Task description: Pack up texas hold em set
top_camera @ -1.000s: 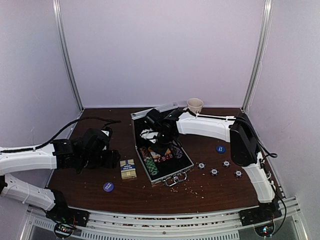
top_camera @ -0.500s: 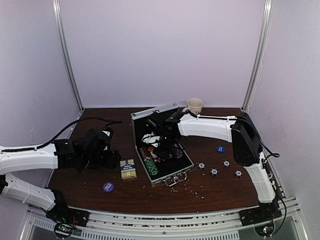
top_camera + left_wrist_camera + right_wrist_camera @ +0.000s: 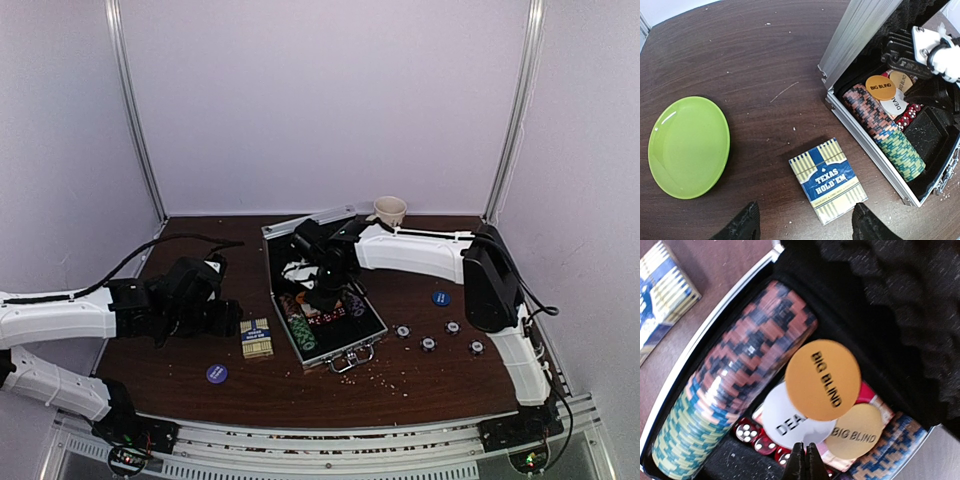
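The silver briefcase (image 3: 352, 340) lies open mid-table, its lid (image 3: 860, 30) raised. Inside it are a row of coloured chips (image 3: 735, 385), an orange BIG BLIND button (image 3: 822, 380), a white dealer button (image 3: 785, 422), a tan BIG BLIND button (image 3: 857, 437) and red dice (image 3: 752, 436). My right gripper (image 3: 806, 460) is shut with nothing between its tips, just over the dealer button inside the case (image 3: 325, 290). The card deck box (image 3: 833, 181) lies on the table left of the case. My left gripper (image 3: 807, 227) is open, empty, just short of the box.
A green plate (image 3: 689, 146) lies left of the deck box. Loose chips (image 3: 428, 344) and a blue button (image 3: 441, 297) lie right of the case, another blue button (image 3: 217, 373) lies front left. A beige mug (image 3: 390, 209) stands at the back.
My right gripper shifted a little inside the case, first towards the front, then back. The left arm has not moved.
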`<action>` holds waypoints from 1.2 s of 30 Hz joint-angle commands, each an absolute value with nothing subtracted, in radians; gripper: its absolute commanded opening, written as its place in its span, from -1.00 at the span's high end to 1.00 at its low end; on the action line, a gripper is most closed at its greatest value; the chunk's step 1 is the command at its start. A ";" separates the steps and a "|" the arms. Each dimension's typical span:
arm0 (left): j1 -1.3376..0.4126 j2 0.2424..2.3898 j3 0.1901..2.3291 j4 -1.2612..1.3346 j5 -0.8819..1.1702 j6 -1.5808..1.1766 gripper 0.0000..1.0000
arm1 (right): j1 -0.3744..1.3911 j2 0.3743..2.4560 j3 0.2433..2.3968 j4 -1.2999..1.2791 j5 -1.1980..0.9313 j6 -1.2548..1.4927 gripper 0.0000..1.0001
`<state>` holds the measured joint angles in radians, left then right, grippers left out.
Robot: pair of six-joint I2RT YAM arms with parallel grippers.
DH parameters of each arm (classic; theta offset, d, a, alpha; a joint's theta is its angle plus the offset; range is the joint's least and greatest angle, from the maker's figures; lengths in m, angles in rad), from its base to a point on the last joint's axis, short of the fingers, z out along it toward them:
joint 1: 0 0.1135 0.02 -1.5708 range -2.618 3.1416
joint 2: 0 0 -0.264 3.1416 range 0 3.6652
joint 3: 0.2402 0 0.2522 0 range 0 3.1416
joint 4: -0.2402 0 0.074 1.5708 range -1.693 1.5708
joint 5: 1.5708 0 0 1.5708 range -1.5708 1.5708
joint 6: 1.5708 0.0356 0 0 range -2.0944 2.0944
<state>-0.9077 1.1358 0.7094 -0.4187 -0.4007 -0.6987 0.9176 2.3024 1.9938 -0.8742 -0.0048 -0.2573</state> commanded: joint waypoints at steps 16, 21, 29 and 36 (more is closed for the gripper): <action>-0.905 1.142 0.698 -0.369 -0.389 -0.699 -0.29 | 0.911 2.237 1.915 -0.874 -0.006 -0.253 1.00; -0.905 1.139 0.697 -0.371 -0.389 -0.698 -0.29 | 0.911 2.263 1.936 -0.875 -0.003 -0.246 1.00; -0.905 1.131 0.681 -0.367 -0.390 -0.704 -0.29 | 0.911 2.317 2.028 -0.880 0.019 -0.244 1.00; -0.905 1.134 0.696 -0.379 -0.388 -0.697 -0.29 | 0.912 2.331 2.082 -0.906 0.024 -0.241 1.00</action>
<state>-0.9077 1.1381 0.6891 -0.4107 -0.3958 -0.6987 0.9176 2.3260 2.0644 -0.8814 0.0051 -0.2550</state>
